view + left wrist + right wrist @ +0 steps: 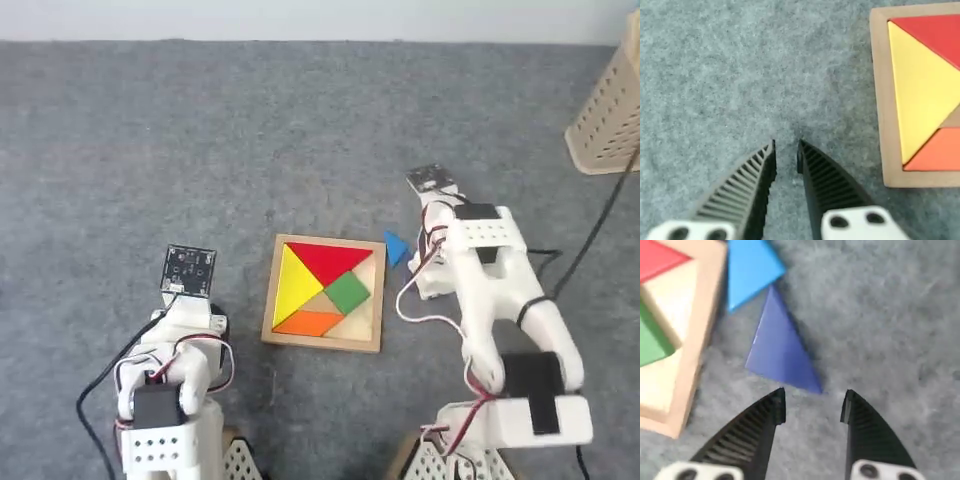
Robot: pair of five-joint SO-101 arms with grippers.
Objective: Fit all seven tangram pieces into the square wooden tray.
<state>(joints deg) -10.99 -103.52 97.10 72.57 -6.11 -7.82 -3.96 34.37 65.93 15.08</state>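
A grey felt-like mat (200, 130) covers the table. In the high view, the square wooden tray (271, 290) lies just below the frame's centre. A light blue triangle (396, 247) lies against the tray's upper right corner, with a dark blue triangle (782, 352) just beside it. A perforated beige stand (605, 110) sits at the upper right edge.

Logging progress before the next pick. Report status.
Left gripper slightly open, empty, beside tray. Right gripper open, at dark blue triangle on carpet. Light blue triangle also outside tray. Nothing blocking.
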